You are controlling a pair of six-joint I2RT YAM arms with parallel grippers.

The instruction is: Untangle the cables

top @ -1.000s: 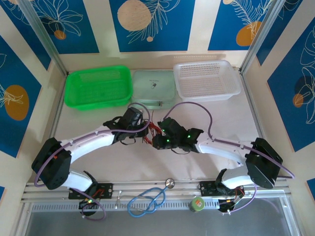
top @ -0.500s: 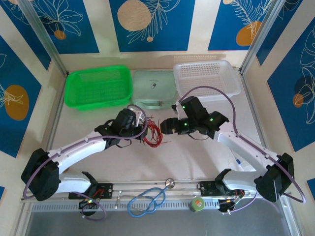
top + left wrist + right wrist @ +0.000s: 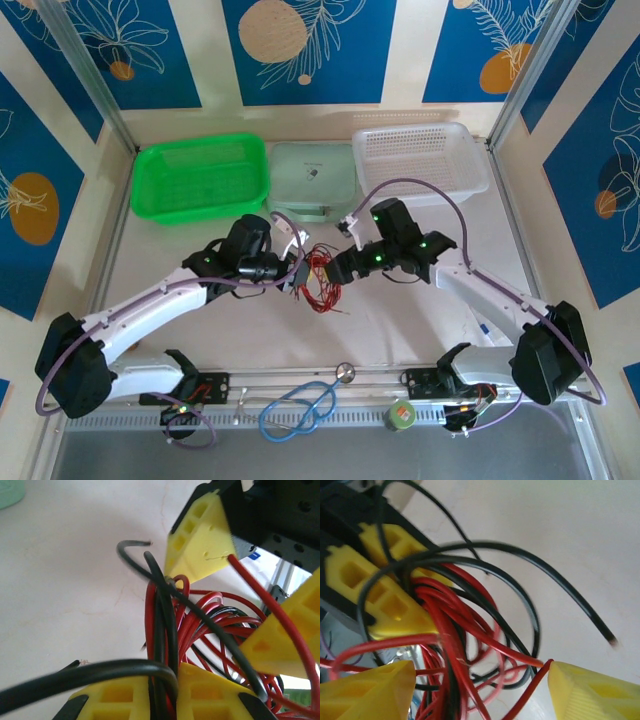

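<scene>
- Left pincer (image 3: 292, 272) clenched on the cables (image 3: 320, 282), with black and red strands pinched between yellow fingertips (image 3: 120, 700).
- Bundle lying mid-worktop (image 3: 260, 332), between the two arms.
- Right pincer (image 3: 338, 270) released, fingers spread, loops running loose between them (closed tighter at the bundle a second ago).
- Since then, right arm swung toward the back and tangle fanned out wider toward the near edge.
- Small dark mark on the pale green case (image 3: 312, 178), too small to read.

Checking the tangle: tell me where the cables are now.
In the top view the cables sit mid-table between the left gripper and the right gripper, just in front of the pale green box.
</scene>
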